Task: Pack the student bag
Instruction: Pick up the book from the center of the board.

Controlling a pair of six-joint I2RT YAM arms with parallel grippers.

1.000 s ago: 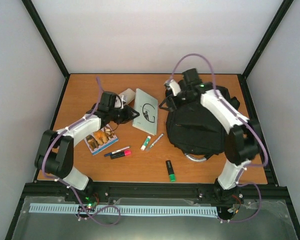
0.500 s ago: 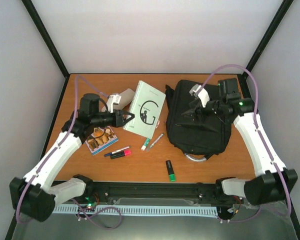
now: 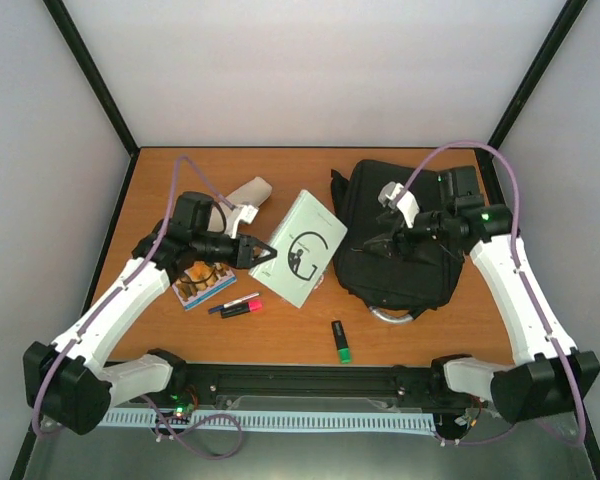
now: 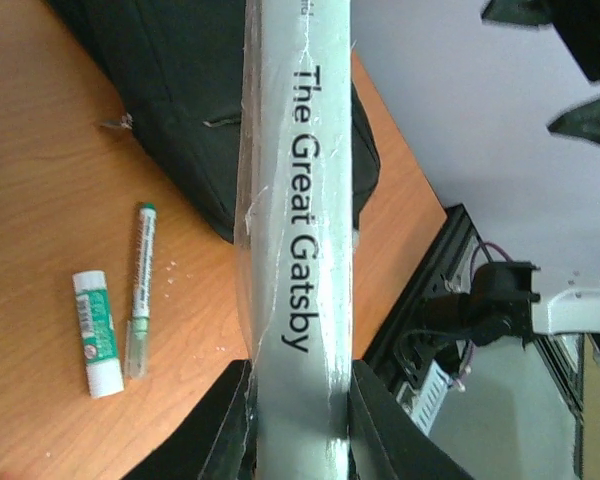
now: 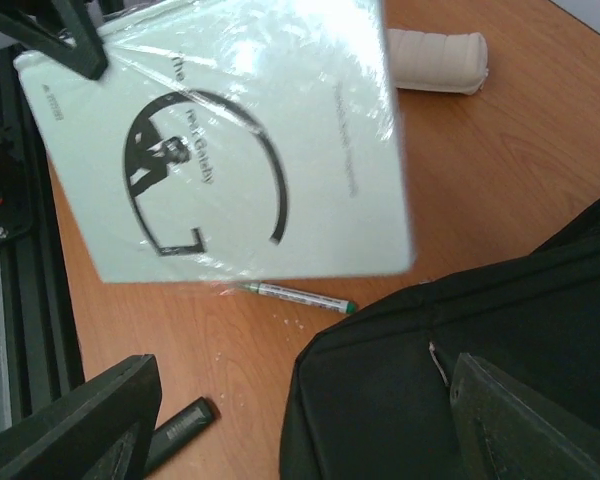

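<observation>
Left hand around spine-on Gatsby book

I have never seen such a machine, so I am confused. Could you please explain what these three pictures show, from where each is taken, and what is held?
These are two robot arms bolted at the near edge of a wooden table. The wide picture comes from a fixed camera above and behind them; the other two come from a small camera on each wrist. The left gripper is shut on a pale book, The Great Gatsby, and holds it above the table. The right gripper is open, holds nothing, and hangs over the edge of the black backpack. On the table also lie a cream pouch, a picture booklet, a pink highlighter, a green highlighter, a glue stick and a pen.
</observation>
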